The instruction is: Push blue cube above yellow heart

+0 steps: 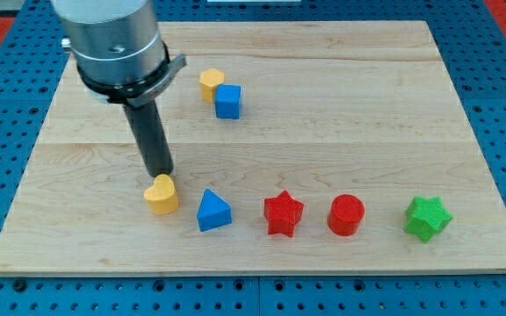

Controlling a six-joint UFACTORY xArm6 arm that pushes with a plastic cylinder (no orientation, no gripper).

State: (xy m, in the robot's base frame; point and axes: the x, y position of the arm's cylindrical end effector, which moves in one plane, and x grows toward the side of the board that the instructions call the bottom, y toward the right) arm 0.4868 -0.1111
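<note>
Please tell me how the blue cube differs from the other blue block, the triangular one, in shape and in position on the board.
The blue cube has square faces; the blue triangle block is a wedge with a pointed top. The cube sits near the view's top, touching a yellow block; the triangle sits in the lower row, between the yellow heart and the red star, touching neither. My tip is at the heart. Both share one blue colour.

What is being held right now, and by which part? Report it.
Nothing is held. My tip is a bare rod end just above the yellow heart; contact cannot be told.
</note>
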